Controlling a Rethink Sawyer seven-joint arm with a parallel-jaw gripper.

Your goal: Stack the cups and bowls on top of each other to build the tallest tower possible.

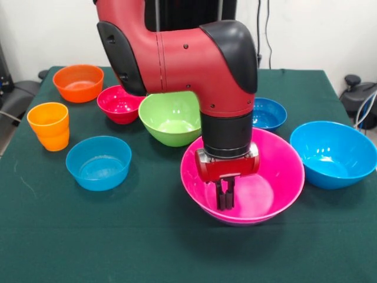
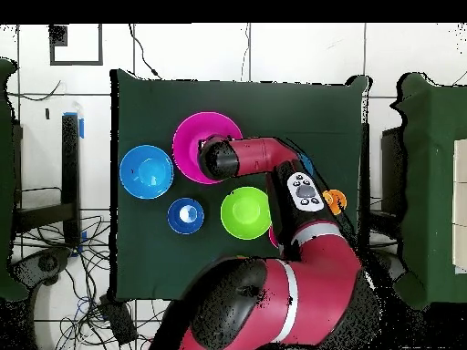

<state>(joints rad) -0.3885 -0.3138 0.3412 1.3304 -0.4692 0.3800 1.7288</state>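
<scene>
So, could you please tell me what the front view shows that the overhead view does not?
Only the front view shows the fingers, shut inside the pink bowl, plus the red bowl and orange bowl, which the arm hides from above. Only the overhead view shows the tiled floor. Both show the pink bowl, lime bowl and sky-blue bowl.

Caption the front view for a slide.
Sawyer's gripper, fingers together, reaches into the pink bowl amid scattered bowls.
</scene>
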